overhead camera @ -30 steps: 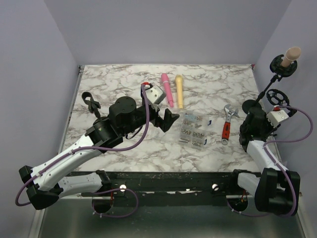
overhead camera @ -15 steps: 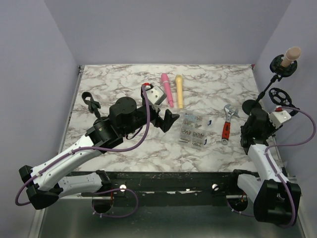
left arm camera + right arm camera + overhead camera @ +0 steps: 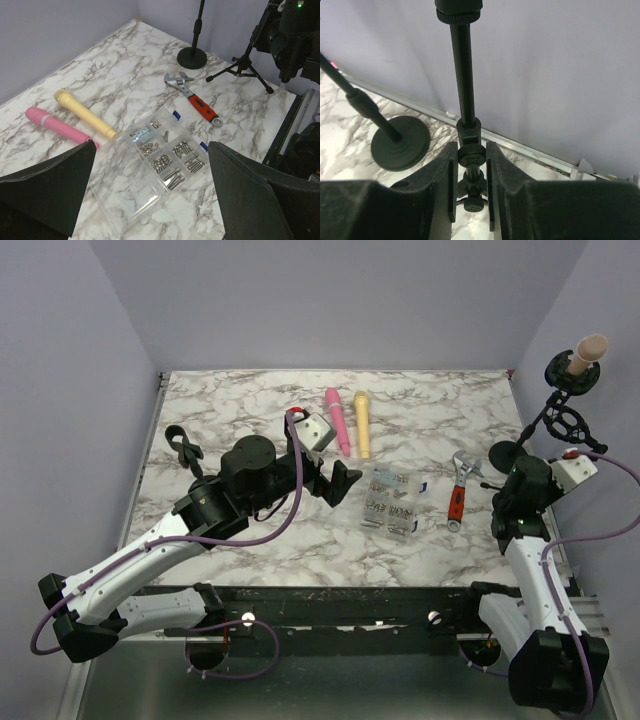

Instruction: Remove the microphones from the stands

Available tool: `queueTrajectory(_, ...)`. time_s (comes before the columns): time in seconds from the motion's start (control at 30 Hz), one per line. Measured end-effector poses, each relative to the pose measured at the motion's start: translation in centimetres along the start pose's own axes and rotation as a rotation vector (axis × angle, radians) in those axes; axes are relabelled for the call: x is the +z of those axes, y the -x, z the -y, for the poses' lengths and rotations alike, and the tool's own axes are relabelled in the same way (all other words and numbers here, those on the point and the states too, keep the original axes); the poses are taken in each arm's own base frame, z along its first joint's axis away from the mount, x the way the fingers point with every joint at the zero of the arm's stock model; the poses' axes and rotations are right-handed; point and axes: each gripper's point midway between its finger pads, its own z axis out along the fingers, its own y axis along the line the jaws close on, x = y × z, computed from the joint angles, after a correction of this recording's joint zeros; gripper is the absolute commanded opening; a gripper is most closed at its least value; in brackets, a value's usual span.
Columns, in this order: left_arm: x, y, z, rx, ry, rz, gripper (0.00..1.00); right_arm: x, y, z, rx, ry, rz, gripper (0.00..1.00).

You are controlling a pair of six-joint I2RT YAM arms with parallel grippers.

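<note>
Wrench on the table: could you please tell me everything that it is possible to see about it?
The wrench is an adjustable one. It has a bare silver metal head with open jaws and a small thumb wheel, and a handle covered in red grip that ends in a metal ring. It lies flat on the marble table, head toward the far edge, between the clear screw box and the round black stand base, apart from both. Only the table appears to touch it.
</note>
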Motion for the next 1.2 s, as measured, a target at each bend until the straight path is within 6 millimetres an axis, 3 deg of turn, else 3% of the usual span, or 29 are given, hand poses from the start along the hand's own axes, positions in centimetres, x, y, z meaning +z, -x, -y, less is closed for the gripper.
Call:
queueTrajectory(0.23, 0.0, 0.0, -0.1, 0.001, 0.003, 0.0, 0.99, -1.2, 0.6, -1.9, 0.015, 0.108, -0.02, 0.01)
queueTrajectory(0.43, 0.0, 0.0, -0.3, 0.005, 0.018, 0.001, 0.98, -3.2, 0.8, -5.3, 0.007, 0.262, -0.029, 0.01)
queueTrajectory(0.77, -0.4, 0.4, -1.0, 0.022, 0.052, 0.012, 0.99, -7.4, 0.3, -13.3, -0.044, 0.587, -0.007, 0.01)
queueTrajectory(1.07, -0.4, 0.4, -1.6, 0.04, 0.082, 0.013, 0.99, -6.4, -2.8, -21.6, -0.091, 0.703, -0.014, 0.01)
queueTrajectory(1.2, -0.4, 0.4, -2.0, 0.053, 0.102, 0.011, 0.99, -5.7, -2.7, -25.6, -0.097, 0.739, 0.019, 0.01)
